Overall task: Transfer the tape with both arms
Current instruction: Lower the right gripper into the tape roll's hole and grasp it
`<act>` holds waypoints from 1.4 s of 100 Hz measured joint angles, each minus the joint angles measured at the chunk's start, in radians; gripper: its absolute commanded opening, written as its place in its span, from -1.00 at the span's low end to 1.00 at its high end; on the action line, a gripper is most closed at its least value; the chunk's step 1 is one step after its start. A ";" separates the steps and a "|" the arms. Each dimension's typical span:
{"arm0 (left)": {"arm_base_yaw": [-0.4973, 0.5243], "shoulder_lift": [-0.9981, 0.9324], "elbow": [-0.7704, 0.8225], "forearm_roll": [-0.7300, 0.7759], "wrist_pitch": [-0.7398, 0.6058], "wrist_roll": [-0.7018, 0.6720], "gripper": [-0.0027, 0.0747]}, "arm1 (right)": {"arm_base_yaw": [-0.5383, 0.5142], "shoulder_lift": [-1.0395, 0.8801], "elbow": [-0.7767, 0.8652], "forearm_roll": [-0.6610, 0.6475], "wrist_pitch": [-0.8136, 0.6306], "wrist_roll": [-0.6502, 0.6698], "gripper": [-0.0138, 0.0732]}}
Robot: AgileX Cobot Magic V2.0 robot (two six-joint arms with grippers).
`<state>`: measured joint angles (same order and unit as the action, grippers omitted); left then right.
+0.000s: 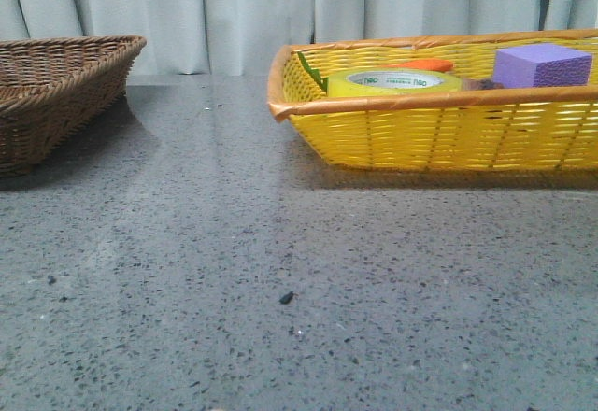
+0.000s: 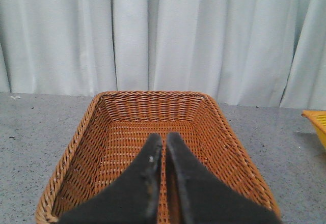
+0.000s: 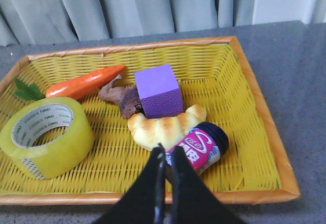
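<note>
Tape (image 3: 47, 143) lies flat in the yellow basket (image 3: 254, 102), and in the right wrist view you see it at the lower left of the frame, with its white core and green print facing up. In the front view you find the same roll (image 1: 394, 83) at the upper right, just behind the near rim of the yellow basket (image 1: 439, 135), which stands on the grey speckled table (image 1: 280, 271). Beside the tape in the right wrist view you have an orange carrot (image 3: 84, 82) toward the upper left, a purple block (image 3: 158, 96) near the middle, a brown object (image 3: 121, 100) touching the block, a croissant (image 3: 165, 127) below the block, and a small jar with a pink label (image 3: 199, 150) touching the croissant. Your right gripper (image 3: 166, 155) is at the bottom centre of that frame, above the near side of the basket, and its jaws are pressed together with nothing between them. Your left gripper (image 2: 164, 145) shows at the bottom centre of the left wrist view, above the brown wicker basket (image 2: 81, 147), and its jaws are also pressed together and hold nothing. In the front view this brown basket (image 1: 56, 93) sits at the upper left, well apart from the yellow one.
</note>
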<state>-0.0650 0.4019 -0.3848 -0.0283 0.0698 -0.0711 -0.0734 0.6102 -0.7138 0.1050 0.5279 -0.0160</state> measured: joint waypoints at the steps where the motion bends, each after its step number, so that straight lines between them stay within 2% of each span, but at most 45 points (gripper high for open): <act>1: 0.000 0.000 0.000 0.000 0.000 0.000 -0.98 | 0.003 0.007 -0.013 0.000 0.009 0.000 -0.73; 6: 0.000 0.000 0.000 0.000 0.000 0.000 -0.98 | 0.016 0.054 -0.058 0.002 0.038 0.000 -0.60; 18: 0.000 0.000 0.000 0.000 0.000 0.000 -0.98 | 0.062 0.166 -0.163 0.002 0.098 0.000 -0.12; 25: 0.000 0.000 0.000 0.000 -0.002 0.000 -0.98 | 0.098 0.230 -0.225 0.002 0.134 0.000 0.05; 30: 0.000 0.000 0.000 0.000 -0.002 0.000 -0.98 | 0.127 0.285 -0.269 0.003 0.164 0.000 0.11; 59: 0.000 0.000 0.000 0.000 -0.004 0.000 -0.98 | 0.315 0.578 -0.545 0.004 0.377 -0.011 0.11; 84: 0.000 0.000 0.000 0.000 -0.004 0.000 -0.98 | 0.436 0.791 -0.703 0.004 0.423 -0.041 0.23; 109: 0.000 0.000 0.000 0.000 -0.006 0.000 -0.98 | 0.490 0.947 -0.792 0.004 0.455 -0.069 0.23; 140: 0.000 0.000 0.000 0.000 -0.006 0.000 -0.98 | 0.501 1.118 -0.849 0.006 0.479 -0.098 0.23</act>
<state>-0.0650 0.4019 -0.3848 -0.0279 0.0636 -0.0711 0.4276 1.7280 -1.5627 0.1112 1.0067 -0.1143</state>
